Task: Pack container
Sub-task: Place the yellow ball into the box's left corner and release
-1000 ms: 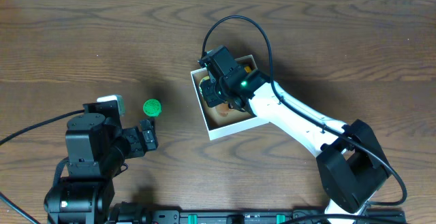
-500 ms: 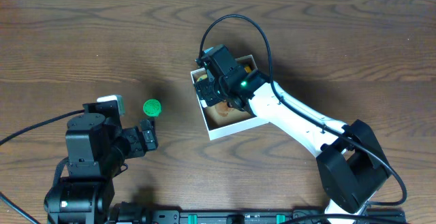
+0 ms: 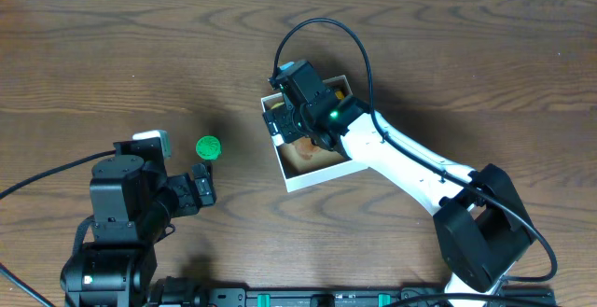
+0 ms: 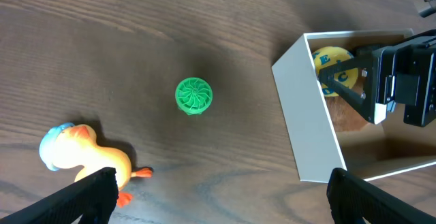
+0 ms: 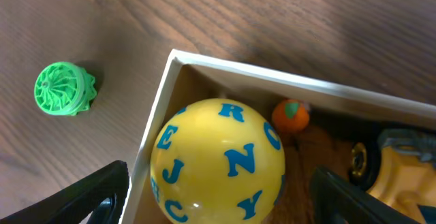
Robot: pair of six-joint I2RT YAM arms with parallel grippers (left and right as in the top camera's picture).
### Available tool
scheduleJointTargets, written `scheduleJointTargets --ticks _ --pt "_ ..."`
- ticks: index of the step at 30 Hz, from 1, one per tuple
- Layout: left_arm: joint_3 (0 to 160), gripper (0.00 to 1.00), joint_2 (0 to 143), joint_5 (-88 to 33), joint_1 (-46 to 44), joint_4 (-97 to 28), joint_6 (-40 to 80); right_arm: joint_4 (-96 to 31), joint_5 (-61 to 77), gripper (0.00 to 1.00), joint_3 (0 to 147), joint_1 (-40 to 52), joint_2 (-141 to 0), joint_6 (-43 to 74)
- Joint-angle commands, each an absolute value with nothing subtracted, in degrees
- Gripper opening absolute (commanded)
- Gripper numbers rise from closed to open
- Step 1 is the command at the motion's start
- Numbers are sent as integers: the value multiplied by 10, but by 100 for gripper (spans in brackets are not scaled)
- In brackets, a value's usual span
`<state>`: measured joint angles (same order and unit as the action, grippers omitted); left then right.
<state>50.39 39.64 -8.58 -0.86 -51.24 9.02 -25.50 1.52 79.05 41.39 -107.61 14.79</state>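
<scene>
The container [image 3: 322,169] is a shallow white box with a brown inside, right of centre. In the right wrist view a yellow ball with blue letters [image 5: 218,157] lies in its far-left corner by the wall [image 5: 158,112]. My right gripper [image 3: 283,120] hangs over that corner, open, its fingers [image 5: 102,191] wide on either side of the ball and not touching it. A small orange ball [image 5: 290,115] and a yellow toy vehicle [image 5: 403,173] also lie inside. My left gripper [image 3: 201,188] is open and empty, near the table's front left.
A green ridged round toy [image 3: 207,146] lies on the table left of the box, also in the left wrist view [image 4: 194,95]. A yellow rubber duck with a blue cap [image 4: 80,152] lies near my left gripper. The right arm's cable [image 3: 326,29] arcs above the box.
My right gripper has shifted slightly toward the box's left corner. The left arm, green toy and duck have not moved.
</scene>
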Motion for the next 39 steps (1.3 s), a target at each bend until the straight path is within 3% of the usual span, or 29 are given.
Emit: scheduleJointTargets --ticks 1,3,5,7,9,19,31,39 --pt "511 98 396 -79 -10 -513 91 -251 -9 81 801 407 -1069 144" --pt "511 98 396 -79 -10 -513 91 -251 -8 72 809 407 -1062 140" --pt "511 98 396 -79 -10 -513 91 -251 -8 45 817 407 -1053 140" --pt "511 98 396 -79 -10 -513 91 -251 -9 25 822 407 -1045 141" --pt "511 98 396 -79 -10 -513 91 -251 -8 17 824 407 -1040 141" --pt "511 98 396 -79 -10 -505 92 -281 -8 2 824 408 -1040 141" --pt "511 98 396 -79 -10 -505 93 -290 12 1 802 421 -1136 141" --pt "511 98 396 -79 -10 -505 94 -272 10 1 803 414 -1117 141"
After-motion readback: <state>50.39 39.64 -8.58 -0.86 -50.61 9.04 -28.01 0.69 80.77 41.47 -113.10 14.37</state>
